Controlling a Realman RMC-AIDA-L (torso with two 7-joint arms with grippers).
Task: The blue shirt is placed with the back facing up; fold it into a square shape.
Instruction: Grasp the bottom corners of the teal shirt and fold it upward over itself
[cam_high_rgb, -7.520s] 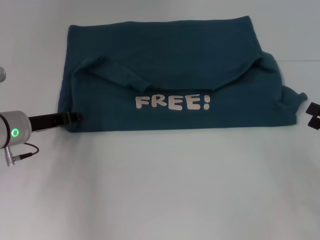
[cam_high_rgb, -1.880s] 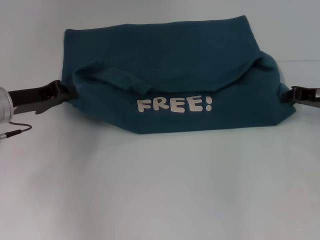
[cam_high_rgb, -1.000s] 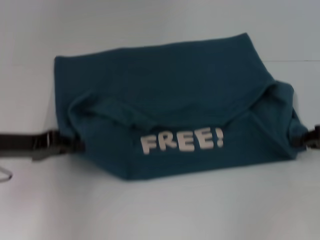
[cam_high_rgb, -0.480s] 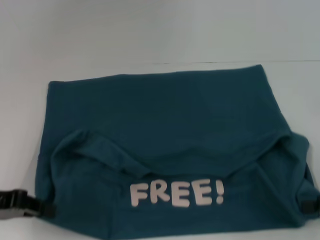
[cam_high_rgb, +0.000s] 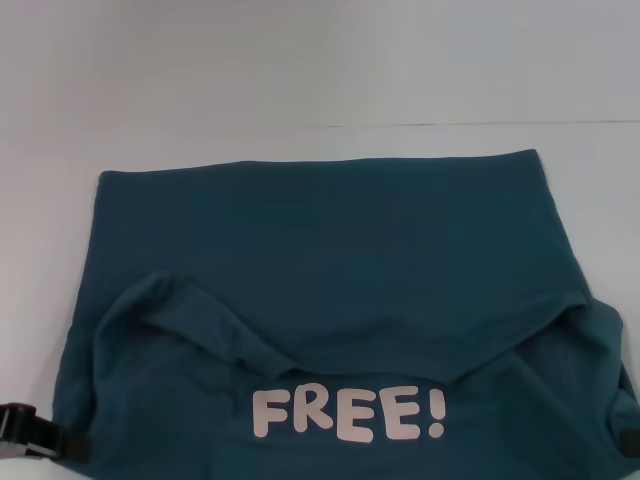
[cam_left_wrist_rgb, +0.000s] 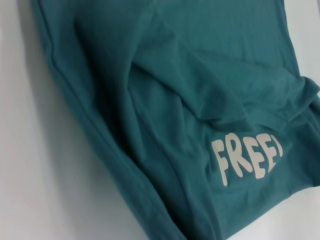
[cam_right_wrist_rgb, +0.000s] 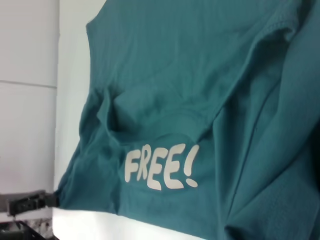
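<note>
Much bigger and nearer than a moment ago: the blue shirt (cam_high_rgb: 330, 300), with the "FREE!" letters (cam_high_rgb: 347, 415) now low down.

Head view: shirt's near edge lifted off the white table (cam_high_rgb: 320, 70), far part still lying on it. Left gripper (cam_high_rgb: 45, 442) pinching the left bottom corner, clamped tight on the cloth. Right gripper (cam_high_rgb: 630, 442) only a dark bit at the other corner; can't tell how its fingers stand.

Left wrist view: just shirt (cam_left_wrist_rgb: 180, 115), wrinkly, sleeve bunched by the letters (cam_left_wrist_rgb: 246, 159).

Right wrist view: shirt (cam_right_wrist_rgb: 200, 100) again, left gripper (cam_right_wrist_rgb: 30, 202) far off at the corner.

Could slip from a small pinch. Could land crooked if one side pulls harder. Bunched sleeve could make a lumpy fold.
</note>
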